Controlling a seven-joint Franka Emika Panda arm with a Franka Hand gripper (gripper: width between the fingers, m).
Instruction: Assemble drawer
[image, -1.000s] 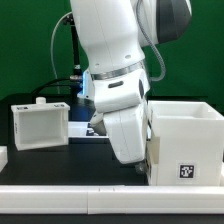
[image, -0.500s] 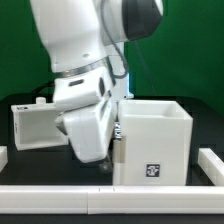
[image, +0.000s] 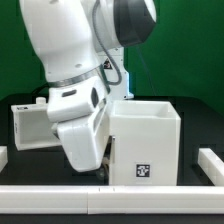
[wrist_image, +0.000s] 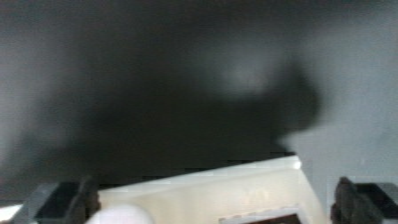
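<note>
- In the exterior view, a low white edge (image: 60, 190) runs along the front of the black table (image: 30, 168); a short white edge piece stands at each side too.
- Just behind that front edge sits the big white box (image: 145, 135) of the drawer; it stands upright with its open side up; it is a little to the exterior view's right of the middle; a small black-and-white tag (image: 146, 171) sits low on its front face.
- The robot arm (image: 70, 60) is fat and white; it bends down right beside the box, on the exterior view's left of it; its thick low end is up against the box's side wall; the claw is hidden in this view.
- In the wrist view, the claw (wrist_image: 214, 200) shows two dark fingers (wrist_image: 63, 202), one at each side and far apart; the claw is wide open.
- A white part (wrist_image: 196, 185) lies between the fingers; there seems to be a gap at each side, so the claw does not look to be gripping it; the picture is very blurry and I cannot tell which piece it is; a round white blob (wrist_image: 125, 214) shows near one finger.
- Farther back, on the exterior view's left, a small tray (image: 30, 128) stands on the table; the arm hides part of it; a little knob (image: 38, 100) sticks up on top.
- A green wall (image: 190, 50) is at the very back.
</note>
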